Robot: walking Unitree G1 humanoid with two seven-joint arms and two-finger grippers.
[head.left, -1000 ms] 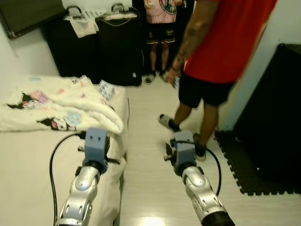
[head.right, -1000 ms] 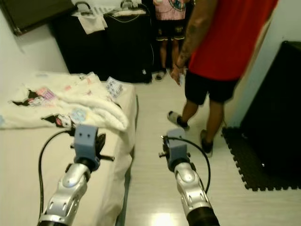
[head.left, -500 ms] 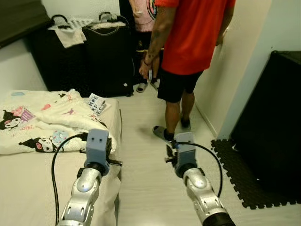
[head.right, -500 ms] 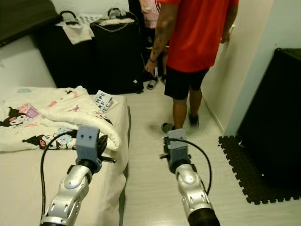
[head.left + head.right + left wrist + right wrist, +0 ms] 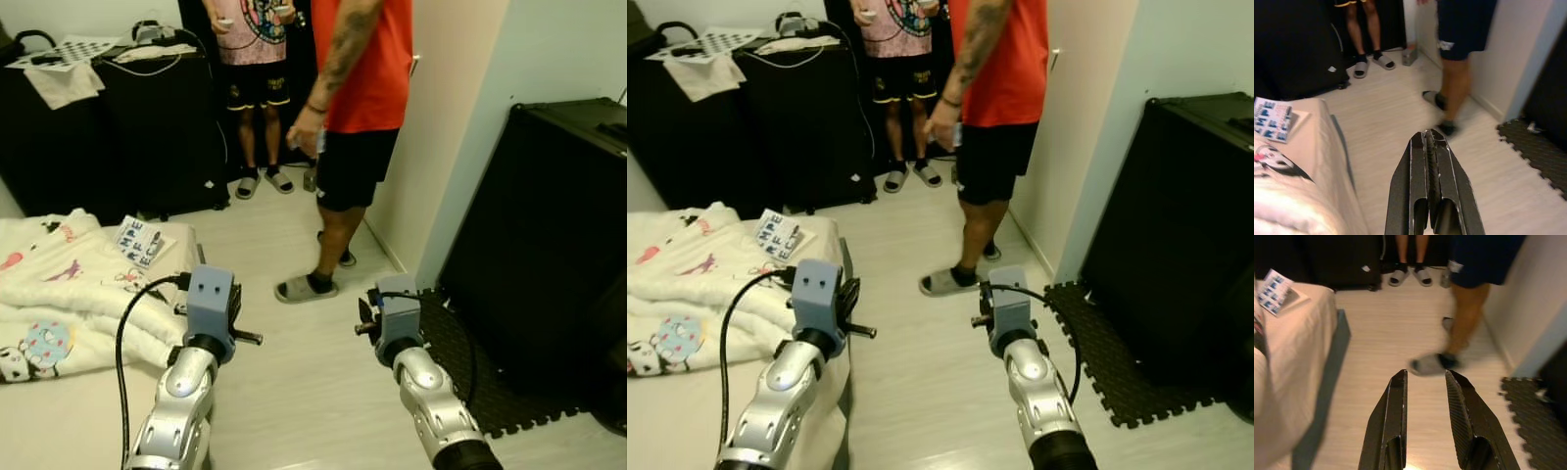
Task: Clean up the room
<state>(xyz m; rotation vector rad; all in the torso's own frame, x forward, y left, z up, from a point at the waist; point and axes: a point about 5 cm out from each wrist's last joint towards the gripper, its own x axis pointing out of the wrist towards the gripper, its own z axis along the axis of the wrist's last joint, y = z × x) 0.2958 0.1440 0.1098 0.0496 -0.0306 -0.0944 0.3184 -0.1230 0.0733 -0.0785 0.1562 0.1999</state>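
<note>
My left gripper (image 5: 1429, 133) is shut with nothing in it, held out over the floor beside the bed's edge. Level with it, my right gripper (image 5: 1426, 374) is open and empty above the pale floor. A white cartoon-print blanket (image 5: 69, 289) lies crumpled on the bed (image 5: 686, 411) at my left. A printed booklet (image 5: 140, 242) rests on the bed's far corner. A small grey object (image 5: 1409, 55) sits on the floor by the wall.
A person in a red shirt (image 5: 358, 88) stands mid-floor just ahead, one slippered foot (image 5: 302, 288) forward. Another person (image 5: 253, 59) stands behind, next to black suitcases (image 5: 147, 127). A black cabinet (image 5: 549, 245) and a foam mat (image 5: 460, 362) fill the right side.
The view has swung right, so the bed sits further left and the cabinet looms larger. The person in red has stepped away toward the far wall. Both arms keep their pose.
</note>
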